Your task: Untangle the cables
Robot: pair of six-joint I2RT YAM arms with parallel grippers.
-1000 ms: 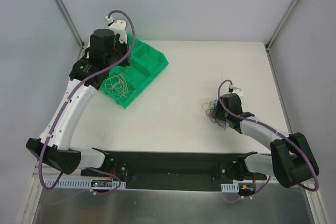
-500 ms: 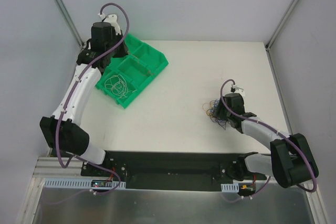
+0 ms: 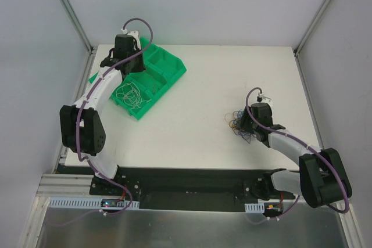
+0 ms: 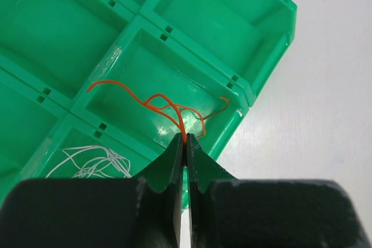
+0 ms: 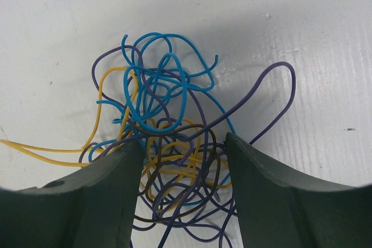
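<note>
The left pincer (image 4: 185, 143), clamped on an orange cable (image 4: 157, 100) trailing into a compartment of the green tray (image 4: 197, 55), seems about to release it there, while the right pincer (image 5: 183, 143) stands open astride the blue, yellow and purple tangle (image 5: 163, 103) on the tabletop (image 5: 290, 15), next needing one strand singled out.

On my feed the green plastic compartment tray (image 4: 192, 50) is glossy, and its smooth floors throw bright glints. The thin orange wire (image 4: 165, 108) has a smooth, plastic-looking sheath, as does the tangle of thin blue, yellow and purple wires (image 5: 168, 103). The white desk (image 5: 325, 27) reads matt to me, faintly streaked. The fingers (image 5: 110, 190) of the right pincer (image 5: 183, 140) look like dark, matt plastic.
</note>
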